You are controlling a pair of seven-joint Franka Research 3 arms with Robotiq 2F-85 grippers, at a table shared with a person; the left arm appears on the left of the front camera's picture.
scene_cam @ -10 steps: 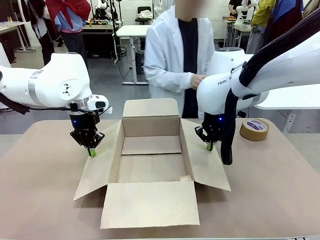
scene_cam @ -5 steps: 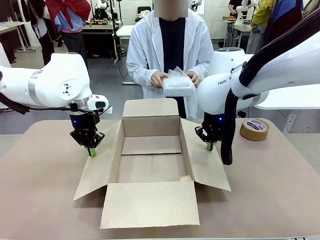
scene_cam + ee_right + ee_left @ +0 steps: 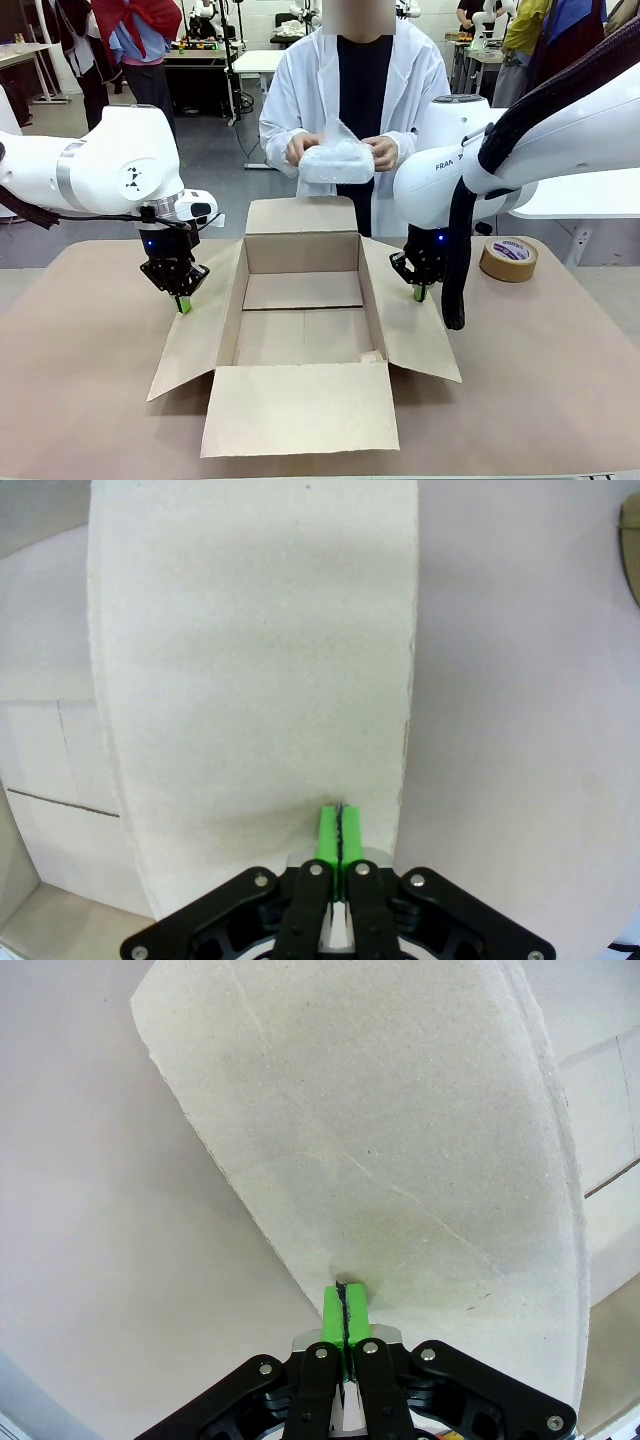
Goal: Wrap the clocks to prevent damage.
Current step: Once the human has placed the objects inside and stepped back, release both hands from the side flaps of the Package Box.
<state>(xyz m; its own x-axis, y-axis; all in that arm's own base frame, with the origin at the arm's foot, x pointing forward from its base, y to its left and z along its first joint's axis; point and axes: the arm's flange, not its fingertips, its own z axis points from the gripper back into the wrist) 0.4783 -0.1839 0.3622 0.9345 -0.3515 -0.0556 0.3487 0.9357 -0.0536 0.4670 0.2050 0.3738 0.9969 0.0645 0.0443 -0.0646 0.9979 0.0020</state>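
Clocks are shifting left beyond the box [image 3: 300, 330]; left gripper [image 3: 183, 303] and right gripper [image 3: 419, 293], clenched empty, should keep pinning its flaps [image 3: 400, 1140].

Open brown cardboard carton [image 3: 300, 340] on the table [image 3: 80, 380], flaps splayed (tape roll [image 3: 508, 259] off to its right)

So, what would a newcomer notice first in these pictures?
The open brown carton in the middle of the table, empty inside, draws the eye first. Behind it, the person holds a whitish bubble-wrap bundle in both hands at chest height. The left jaws are shut, tip down at the left flap, and the right jaws likewise at the right flap.
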